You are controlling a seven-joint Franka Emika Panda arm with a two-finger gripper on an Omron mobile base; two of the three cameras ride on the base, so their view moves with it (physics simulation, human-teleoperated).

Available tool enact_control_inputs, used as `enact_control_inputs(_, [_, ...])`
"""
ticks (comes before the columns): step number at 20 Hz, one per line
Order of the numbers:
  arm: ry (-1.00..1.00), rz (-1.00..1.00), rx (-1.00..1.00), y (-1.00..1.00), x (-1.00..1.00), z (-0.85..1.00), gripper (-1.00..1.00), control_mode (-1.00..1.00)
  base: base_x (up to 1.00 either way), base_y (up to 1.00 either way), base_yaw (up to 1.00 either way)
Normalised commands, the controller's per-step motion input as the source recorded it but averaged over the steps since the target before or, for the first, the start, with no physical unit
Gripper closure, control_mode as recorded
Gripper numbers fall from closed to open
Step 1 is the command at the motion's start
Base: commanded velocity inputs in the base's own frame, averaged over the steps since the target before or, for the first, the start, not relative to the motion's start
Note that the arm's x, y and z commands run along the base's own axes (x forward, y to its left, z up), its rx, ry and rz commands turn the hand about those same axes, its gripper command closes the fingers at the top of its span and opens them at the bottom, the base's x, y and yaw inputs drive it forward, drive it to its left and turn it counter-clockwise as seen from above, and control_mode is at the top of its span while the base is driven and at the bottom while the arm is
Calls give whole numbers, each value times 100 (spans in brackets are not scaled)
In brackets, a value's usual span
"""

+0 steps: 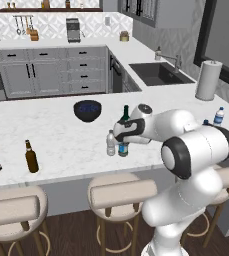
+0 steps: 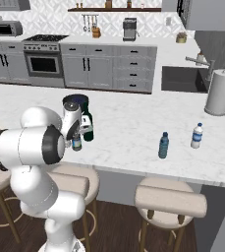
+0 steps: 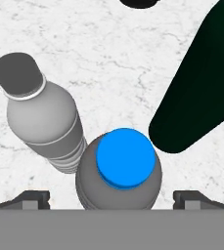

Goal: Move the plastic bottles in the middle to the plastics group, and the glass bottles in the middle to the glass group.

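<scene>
Starting at the left of the white marble surface (image 1: 61, 135), a short brown glass beer bottle (image 1: 31, 156) stands alone, well apart from the middle cluster. Moving right, a dark round bowl (image 1: 87, 110) sits behind three bottles bunched together: a pale clear plastic bottle with a grey cap (image 3: 42, 117), a blue-capped clear plastic bottle (image 3: 123, 168) just beside it, and the tall dark green wine bottle (image 3: 196, 93) close on the other side. The gripper (image 3: 111, 197) hangs right over the blue cap, fingers spread wide either side, holding nothing. Far right, two small water bottles (image 2: 163, 145) wait near a paper towel roll (image 2: 220, 92).
</scene>
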Motion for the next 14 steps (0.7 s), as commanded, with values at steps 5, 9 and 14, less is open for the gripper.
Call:
enact_control_inputs(5, [0,0,0,0,0,-9,-100,-100,0,0,0])
enact_control_inputs(9, [0,0,0,0,0,0,-100,-100,0,0,0])
enact_control_inputs(14, [0,0,0,0,0,0,-100,-100,0,0,0])
